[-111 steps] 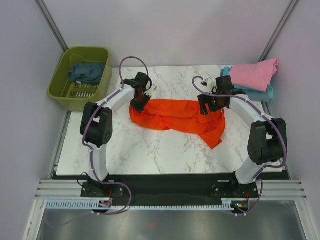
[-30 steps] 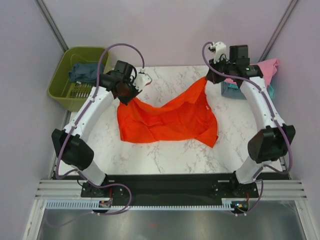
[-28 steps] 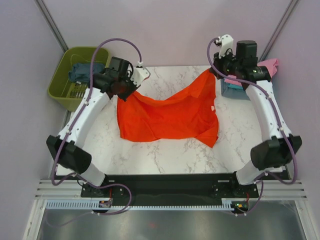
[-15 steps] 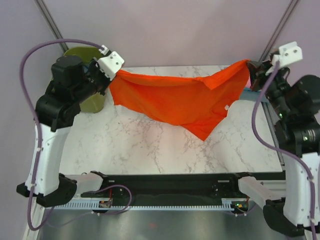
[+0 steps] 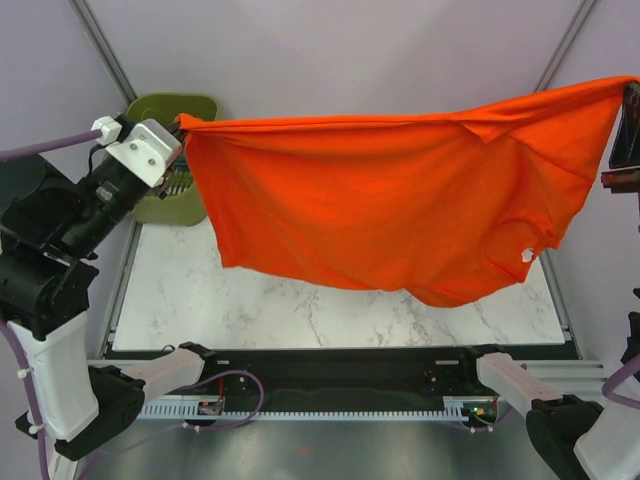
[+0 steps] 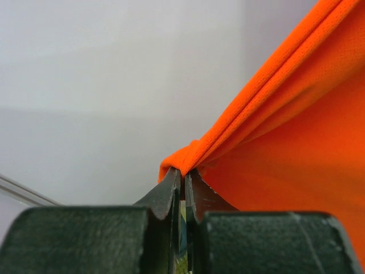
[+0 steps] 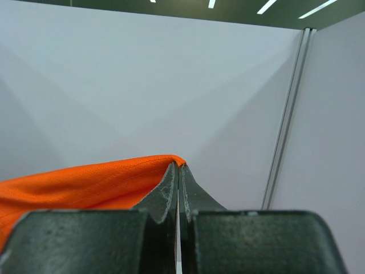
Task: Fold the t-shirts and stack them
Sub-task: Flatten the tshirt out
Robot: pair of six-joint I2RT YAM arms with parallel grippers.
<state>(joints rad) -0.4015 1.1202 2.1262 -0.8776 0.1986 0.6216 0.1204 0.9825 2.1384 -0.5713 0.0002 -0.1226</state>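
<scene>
Orange-red t-shirt [image 5: 400, 200] hangs spread wide in the air over the marble table [image 5: 300, 315], stretched L to R, its lower edge sagging toward the near right. L gripper [image 6: 182, 178] is pinched tight on the shirt's top left corner, w/ green basket [image 5: 165, 105] at far left behind it. R gripper [image 7: 178, 170] is pinched tight on the top right corner, at the far right edge.

L end effector [image 6: 182, 177], R end effector [image 7: 178, 170] raised high, clamped.
</scene>
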